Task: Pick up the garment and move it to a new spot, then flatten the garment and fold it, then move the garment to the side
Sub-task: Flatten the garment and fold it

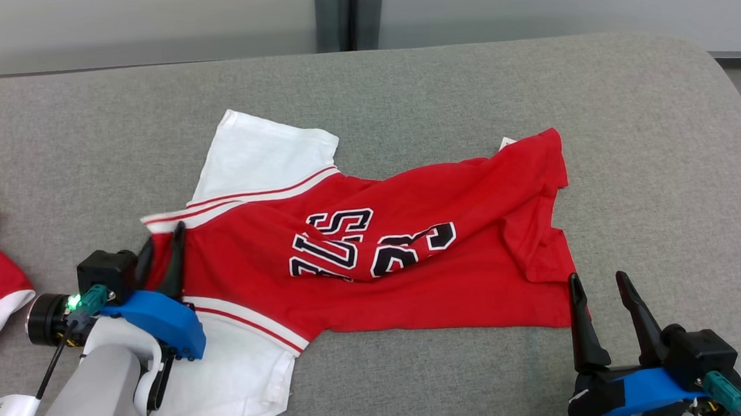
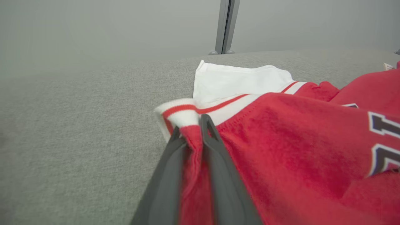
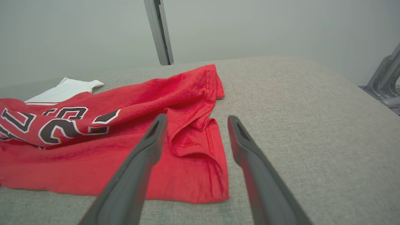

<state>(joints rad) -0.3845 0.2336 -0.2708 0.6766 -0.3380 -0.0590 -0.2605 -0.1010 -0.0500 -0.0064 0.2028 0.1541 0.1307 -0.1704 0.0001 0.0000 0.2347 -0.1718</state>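
1. Gripper (image 2: 190, 132) nipping a red fold of garment (image 2: 297, 150), just under striped trim (image 2: 184, 110).
2. White sleeve (image 2: 237, 81) lying flat on grey surface (image 2: 78, 131) beyond.
3. Dark lettering (image 2: 379, 123) at right.
4. Post (image 2: 226, 26) upright at far edge.

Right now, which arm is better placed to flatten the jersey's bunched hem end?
Right. The open right gripper sits beside the folded-over hem corner of the jersey. The left gripper is at the collar end, with fabric between its fingers.
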